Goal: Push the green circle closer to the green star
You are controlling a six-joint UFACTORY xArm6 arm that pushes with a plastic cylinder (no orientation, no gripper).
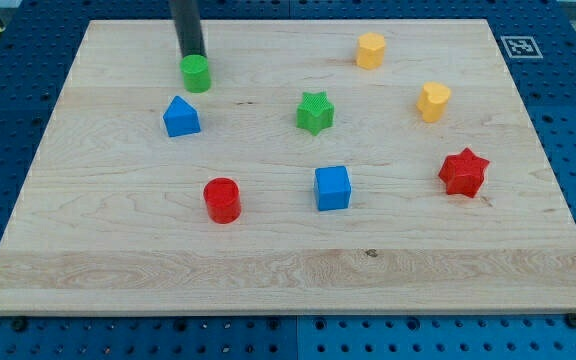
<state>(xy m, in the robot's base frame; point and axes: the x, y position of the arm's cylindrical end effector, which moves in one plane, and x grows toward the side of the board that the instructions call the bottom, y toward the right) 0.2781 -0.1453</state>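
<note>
Eight blocks on the wooden surface (pixel 118 270), single camera view. No gripper on this arm, so nothing to open or close; it ends in a dark rod and my tip (pixel 194 55) sits at the upper left part of the surface, touching or just about touching the top side of the green circle (pixel 196 73), on the side nearer the view's top edge.

Green circle is near the top edge, left of centre. Green star (pixel 315 112) is toward the middle of the surface, to the view's right of the circle and a bit lower; the two are apart with bare wood between them.

Blue block with a peaked top (pixel 181 117) sits just below the green circle, slightly left. Red cylinder (pixel 222 200) is lower, left of centre. Blue cube (pixel 332 188) is below the green star. Red star (pixel 464 172) is near the right edge. Yellow hexagon-like block (pixel 370 50) is by the top edge, right of centre. Second yellow block (pixel 433 102), shape hard to tell, lies between it and the red star.
</note>
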